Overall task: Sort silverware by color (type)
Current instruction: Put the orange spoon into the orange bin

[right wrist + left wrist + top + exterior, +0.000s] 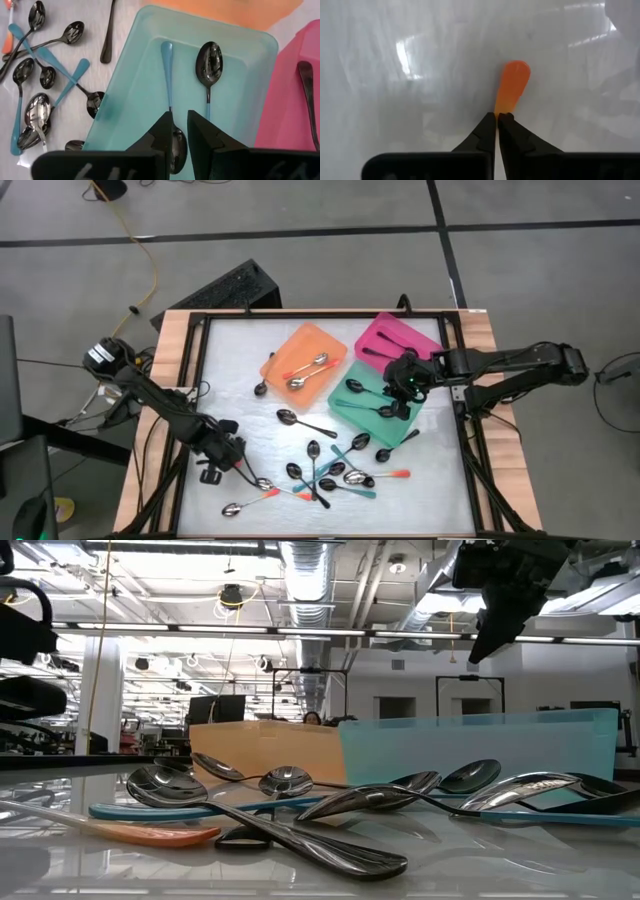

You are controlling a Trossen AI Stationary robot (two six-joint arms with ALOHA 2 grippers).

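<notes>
Spoons in a loose heap [330,473] near the front middle of the glossy white table [230,370]: shiny metal bowls on orange handles, dark bowls on slim teal handles, all-black ones, long axes crossing every way. Left gripper [497,118] low over the table at front left, fingers pinched tight on the near end of a flat, rounded orange handle [512,87], long axis running straight away from the fingertips. Right gripper [179,118] above the teal tray [125,90], fingers slightly parted, nothing clearly clamped between them. Two teal-handled spoons [209,70] lying side by side in that smooth rectangular plastic tray, parallel to its long sides, bowls at opposite ends. Orange tray [300,345] holding two orange-handled spoons [305,370], roughly parallel. Pink tray [385,330] holding two black spoons [306,85].
</notes>
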